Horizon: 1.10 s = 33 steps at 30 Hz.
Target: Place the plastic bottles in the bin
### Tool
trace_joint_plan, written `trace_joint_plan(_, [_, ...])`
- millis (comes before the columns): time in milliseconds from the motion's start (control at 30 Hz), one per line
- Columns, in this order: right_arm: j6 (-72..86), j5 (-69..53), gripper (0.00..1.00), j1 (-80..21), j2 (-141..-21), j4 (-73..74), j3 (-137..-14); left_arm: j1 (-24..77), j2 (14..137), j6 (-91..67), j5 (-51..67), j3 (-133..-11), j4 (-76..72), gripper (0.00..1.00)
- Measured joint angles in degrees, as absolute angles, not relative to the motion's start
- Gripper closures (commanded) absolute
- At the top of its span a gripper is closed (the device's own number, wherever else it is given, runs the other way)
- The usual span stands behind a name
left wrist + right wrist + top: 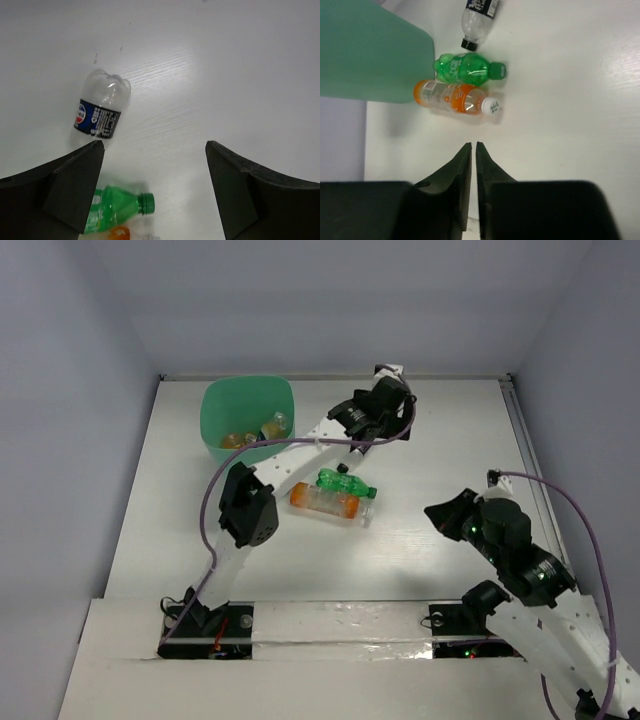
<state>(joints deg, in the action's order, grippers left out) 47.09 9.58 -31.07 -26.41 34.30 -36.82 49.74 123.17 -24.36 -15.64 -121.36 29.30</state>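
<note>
From above, the bin (pixel 248 418) stands in the far left corner of the table (pixel 420 570), with a few orange bottles (pixel 240 440) lying inside it. Near the middle of the table, a green bottle (pixel 345 483) and an orange bottle (pixel 325 501) lie side by side. The left arm (pixel 300 447) reaches past them toward the far edge, and its wrist hides most of a clear bottle there. The right gripper (pixel 435 512) hangs toward the right edge, well apart from all the bottles.

In the left wrist view, the left gripper (pixel 152 145) has its fingers spread wide over bare tabletop. The clear bottle (pixel 100 107), with its dark label, lies just beyond the left-hand finger. The green bottle shows below that finger, with the orange one touching it.

In the right wrist view, the right gripper has its fingers pressed together and holds nothing. Ahead of them lie the orange, green and clear bottles in a row. The bin's wall is just beside the green and orange bottles.
</note>
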Motion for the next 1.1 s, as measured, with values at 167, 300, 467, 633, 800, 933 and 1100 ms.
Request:
trace_joint_plan(167, [48.3,6.6,0.49,-31.1,-18.1,39.8,-35.7,46.0,133.4,-24.0,-15.1,-129.9,31.3,0.14])
trace_joint_plan(300, [48.3,3.9,0.38,-31.1,-16.8,42.6,-35.8,43.0,138.0,-23.4,-14.3,-130.0,32.8,0.14])
trace_joint_plan(467, [47.8,-0.1,0.37,-31.1,-18.7,43.5,-35.8,41.9,142.7,-22.9,-12.5,-130.0,33.5,0.25])
trace_joint_plan(633, [46.3,-3.1,0.38,-31.1,-22.9,42.7,-35.8,42.7,143.9,-22.9,-11.1,-129.8,32.8,0.45])
trace_joint_plan(800, [43.8,-5.5,0.49,-31.1,-29.5,40.2,-35.9,43.2,142.5,-23.0,-9.6,-129.8,30.5,0.54])
trace_joint_plan(933, [40.8,-7.8,0.60,-31.1,-37.6,36.4,-37.4,43.1,136.8,-23.0,-8.4,-129.8,30.1,0.55])
trace_joint_plan(1100, [34.9,-11.9,0.57,-31.2,-53.0,31.2,-44.0,40.9,118.6,-23.0,-7.1,-128.4,26.9,0.57])
